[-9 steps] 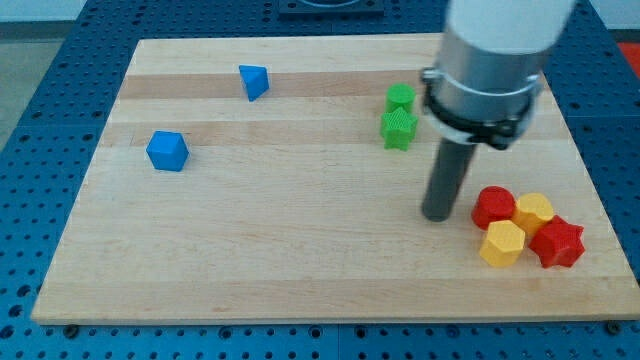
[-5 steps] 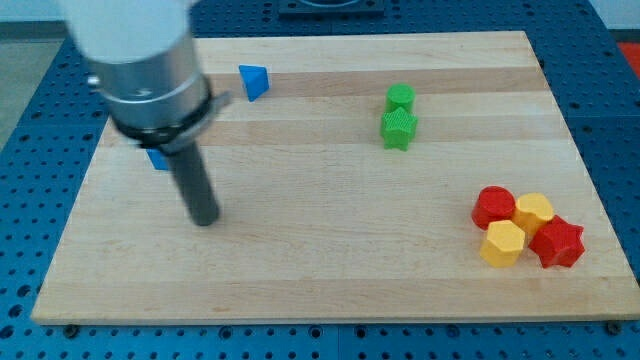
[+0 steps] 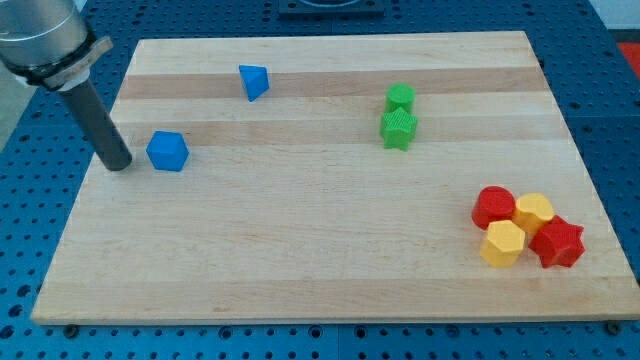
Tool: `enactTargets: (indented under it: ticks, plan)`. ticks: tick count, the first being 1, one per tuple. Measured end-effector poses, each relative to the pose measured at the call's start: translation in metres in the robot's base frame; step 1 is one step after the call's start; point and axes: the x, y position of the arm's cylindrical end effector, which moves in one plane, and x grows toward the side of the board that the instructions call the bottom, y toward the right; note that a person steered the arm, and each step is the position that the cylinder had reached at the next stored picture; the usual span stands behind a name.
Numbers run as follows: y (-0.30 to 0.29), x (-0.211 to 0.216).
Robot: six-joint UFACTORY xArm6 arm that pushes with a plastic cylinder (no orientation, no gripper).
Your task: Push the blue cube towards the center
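The blue cube (image 3: 167, 151) sits on the wooden board (image 3: 320, 250) near its left edge. My tip (image 3: 118, 165) rests on the board just left of the cube, a small gap apart from it. A blue wedge-shaped block (image 3: 254, 81) lies up and to the right of the cube, near the board's top.
Two green blocks (image 3: 399, 117) stand close together right of centre near the top. A cluster of two red (image 3: 494, 207) and two yellow blocks (image 3: 502, 243) sits at the lower right. The board's left edge runs just beside my tip.
The rod swept from the right side of the board across to the far left and now stands just left of the blue cube. No block has moved.
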Motion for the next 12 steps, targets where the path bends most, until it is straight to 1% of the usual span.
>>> enactTargets:
  ticks: [1, 6, 9, 11, 12]
  plan:
    - [0.020, -0.005]
    - [0.126, -0.006]
    - [0.155, -0.031]
    - [0.191, -0.039]
    - [0.191, -0.052]
